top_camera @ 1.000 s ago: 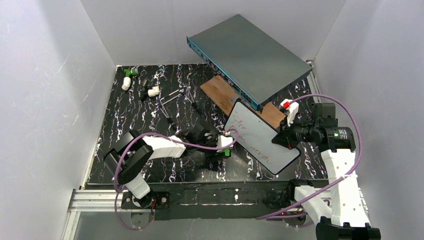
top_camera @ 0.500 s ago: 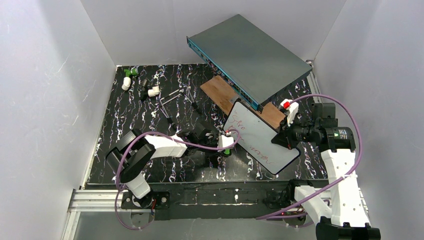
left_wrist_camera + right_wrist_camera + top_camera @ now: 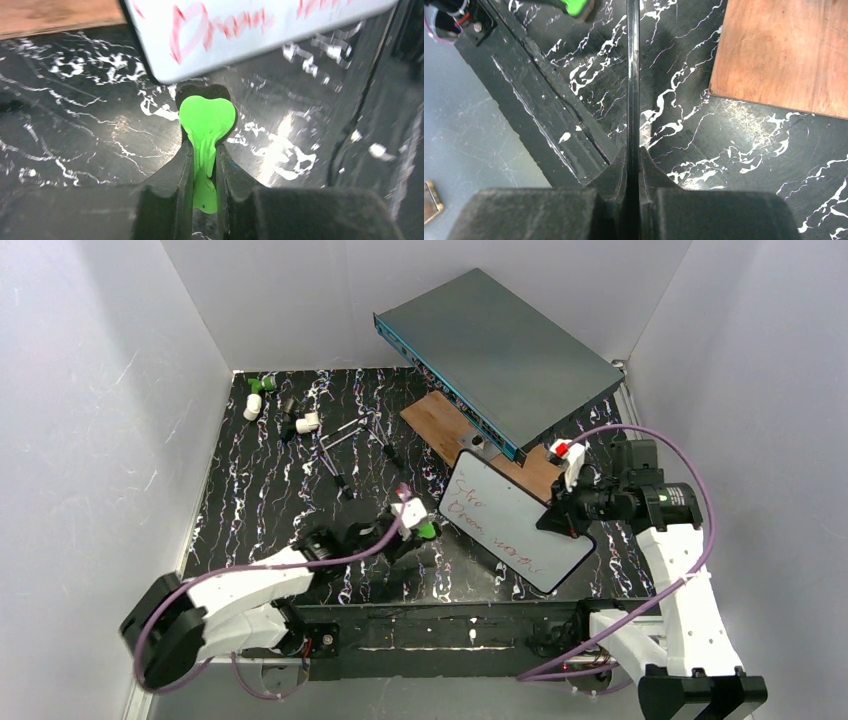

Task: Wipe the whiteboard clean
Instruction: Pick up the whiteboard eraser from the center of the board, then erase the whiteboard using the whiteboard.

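Observation:
The whiteboard [image 3: 512, 522], white with a thin black rim and red handwriting, is held tilted above the black marbled table at centre right. My right gripper [image 3: 562, 516] is shut on its right edge; the right wrist view shows the board edge-on [image 3: 633, 75] between the closed jaws of this gripper [image 3: 633, 156]. My left gripper [image 3: 204, 150] is shut on a soft green eraser [image 3: 207, 120] backed in black, pinched so it folds. The eraser sits just below the board's lower left corner [image 3: 190, 70], apart from it. From above, the eraser [image 3: 427, 530] lies left of the board.
A large grey-teal metal box [image 3: 500, 350] leans at the back right over a brown wooden plank [image 3: 438, 426]. Small white and green pieces [image 3: 255, 400] and thin dark sticks [image 3: 340, 455] lie at the back left. The table's front rail [image 3: 450, 625] runs below.
My left gripper closed on the green eraser and lifted it. The right gripper held the whiteboard nearly still.

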`<state>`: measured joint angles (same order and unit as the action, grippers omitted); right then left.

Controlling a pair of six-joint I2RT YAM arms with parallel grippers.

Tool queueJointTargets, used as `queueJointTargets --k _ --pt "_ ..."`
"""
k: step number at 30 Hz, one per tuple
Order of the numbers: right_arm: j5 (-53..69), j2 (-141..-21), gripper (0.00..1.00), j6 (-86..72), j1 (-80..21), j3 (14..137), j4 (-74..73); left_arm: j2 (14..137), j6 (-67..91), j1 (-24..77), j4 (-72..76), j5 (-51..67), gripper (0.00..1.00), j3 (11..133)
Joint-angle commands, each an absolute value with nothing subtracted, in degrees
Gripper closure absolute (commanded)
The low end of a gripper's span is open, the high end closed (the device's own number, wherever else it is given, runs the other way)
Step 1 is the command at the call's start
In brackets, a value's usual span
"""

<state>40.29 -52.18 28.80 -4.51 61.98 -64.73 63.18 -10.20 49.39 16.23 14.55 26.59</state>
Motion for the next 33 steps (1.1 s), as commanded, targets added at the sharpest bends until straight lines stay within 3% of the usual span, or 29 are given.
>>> queueJointTargets --k 1,9,15,20,33 --pt "38.35 -52.47 0.99 26.75 -12.52 61.97 -59.83 49.79 10.06 50.63 8.80 3.81 1.00 24.92" --pt "35.88 -57.63 0.99 18.94 -21.40 60.52 -49.16 34.34 20.72 51.08 4.65 -7.90 1.00 23.53" --pt "37.23 -62.90 0.99 14.11 -23.24 61.52 -45.45 45.59 21.31 51.28 9.61 -10.64 1.00 28.11" --pt "37.49 -59.43 0.99 13.08 -23.29 58.12 -41.50 54.65 19.16 52.23 12.41 -10.28 1.00 32.58" --pt "34.18 -52.32 0.99 20.84 -27.60 55.98 -44.58 40.69 13.06 55.22 14.29 -11.89 1.00 25.11"
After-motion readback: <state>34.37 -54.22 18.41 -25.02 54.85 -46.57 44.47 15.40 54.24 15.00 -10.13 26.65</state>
